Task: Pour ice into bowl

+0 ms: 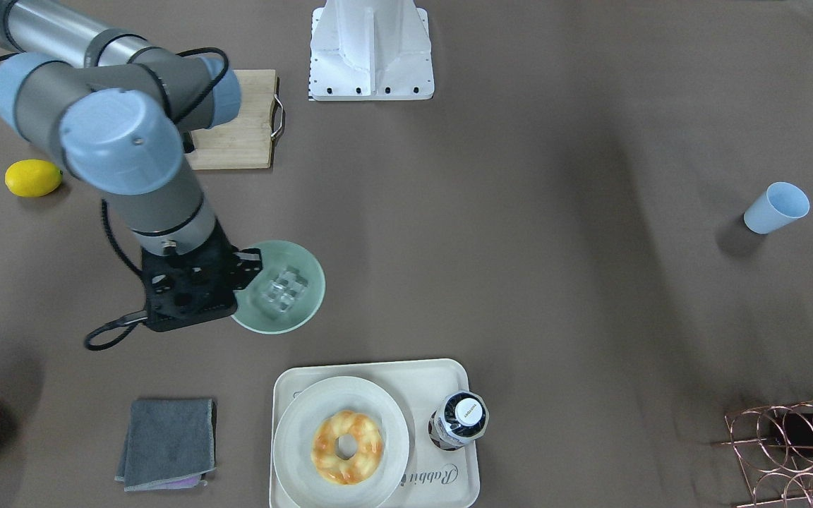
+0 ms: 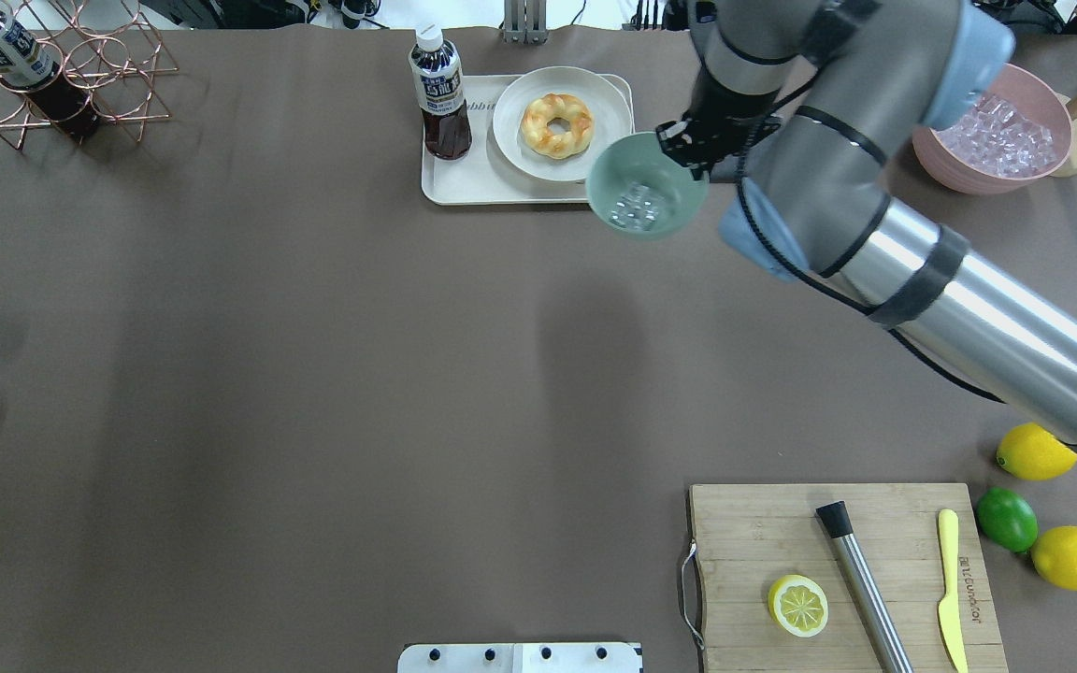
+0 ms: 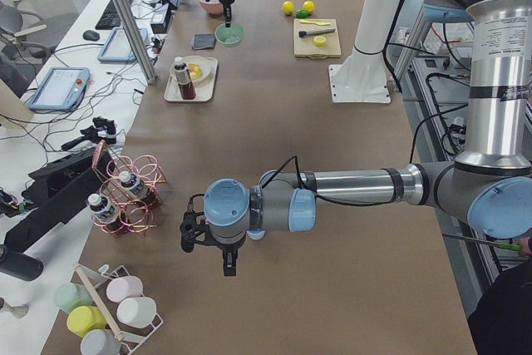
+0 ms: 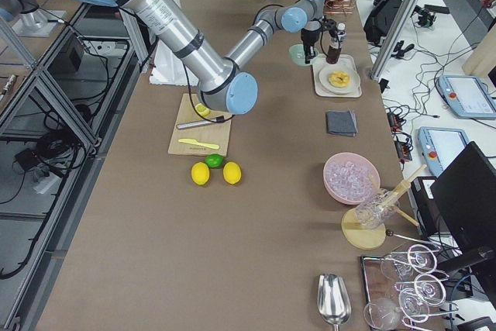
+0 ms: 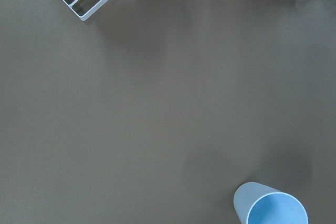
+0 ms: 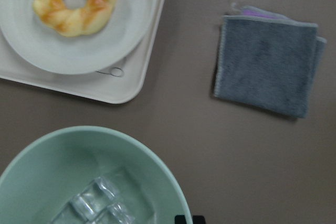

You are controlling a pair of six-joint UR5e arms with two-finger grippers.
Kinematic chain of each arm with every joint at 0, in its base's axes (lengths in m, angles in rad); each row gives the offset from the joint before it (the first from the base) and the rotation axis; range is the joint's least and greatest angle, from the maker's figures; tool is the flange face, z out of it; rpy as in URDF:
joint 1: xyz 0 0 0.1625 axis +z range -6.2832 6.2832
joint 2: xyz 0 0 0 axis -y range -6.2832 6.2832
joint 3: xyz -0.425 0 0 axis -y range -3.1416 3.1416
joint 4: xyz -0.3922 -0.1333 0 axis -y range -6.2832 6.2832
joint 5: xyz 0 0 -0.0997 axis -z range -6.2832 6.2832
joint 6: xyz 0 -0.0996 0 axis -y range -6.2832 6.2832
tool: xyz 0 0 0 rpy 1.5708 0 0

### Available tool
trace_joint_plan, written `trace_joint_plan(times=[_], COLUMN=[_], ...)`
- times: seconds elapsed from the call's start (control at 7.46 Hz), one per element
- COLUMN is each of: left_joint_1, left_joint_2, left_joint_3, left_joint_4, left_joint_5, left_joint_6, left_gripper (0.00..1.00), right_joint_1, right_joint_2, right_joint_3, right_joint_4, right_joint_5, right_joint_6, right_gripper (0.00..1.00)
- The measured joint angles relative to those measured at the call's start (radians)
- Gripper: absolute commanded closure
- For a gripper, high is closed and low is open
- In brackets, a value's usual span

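Note:
The pale mint-green bowl [image 1: 306,312] sits left of centre in the front-facing view, and several clear ice cubes [image 1: 284,289] lie in its bottom. It also shows in the overhead view [image 2: 611,176] and the right wrist view [image 6: 79,156], with the ice [image 6: 97,208] inside. My right gripper [image 1: 244,264] is at the bowl's rim, and its fingertips [image 6: 180,219] sit on either side of the rim, shut on it. The bowl is lifted. My left gripper [image 3: 226,270] hangs over bare table far from the bowl, and I cannot tell its state.
A cream tray [image 1: 378,370] with a doughnut [image 1: 347,448] on a plate and a bottle [image 1: 459,420] stands beside the bowl. A grey cloth [image 1: 166,443] lies nearby. A pink tub of ice [image 2: 992,140], a light blue cup [image 1: 775,207], a cutting board [image 2: 763,533], lemons and a copper rack [image 1: 787,451] stand farther off.

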Motion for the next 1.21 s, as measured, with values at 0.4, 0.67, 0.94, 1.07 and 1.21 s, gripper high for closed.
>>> trace_joint_plan(times=[0.4,0.67,0.94,1.07,1.21], left_joint_1=[-0.001,-0.002,-0.002,-0.002,-0.002], left_joint_2=[-0.005,0.001,0.007,0.008,0.012], left_joint_3=[-0.004,-0.035,-0.075,-0.078,-0.076], left_joint_4=[0.009,0.036,0.084,0.089,0.089], left_joint_5=[0.002,0.001,0.002,0.004,0.007], left_joint_6=[0.000,0.000,0.002,0.005,0.008], left_gripper=[0.03,0.03,0.03,0.03,0.03], right_joint_1=[0.205,0.331,0.450,0.500,0.536], right_joint_2=[-0.259,-0.361,-0.418,-0.441,-0.463], right_joint_3=[0.087,0.056,-0.018,-0.049,-0.074], right_joint_4=[0.001,0.003,0.004,0.006,0.019], right_joint_5=[0.155,0.245,0.316,0.338,0.353], right_joint_6=[-0.333,-0.548,-0.738,-0.807,-0.852], right_gripper=[1.00,1.00,1.00,1.00,1.00])
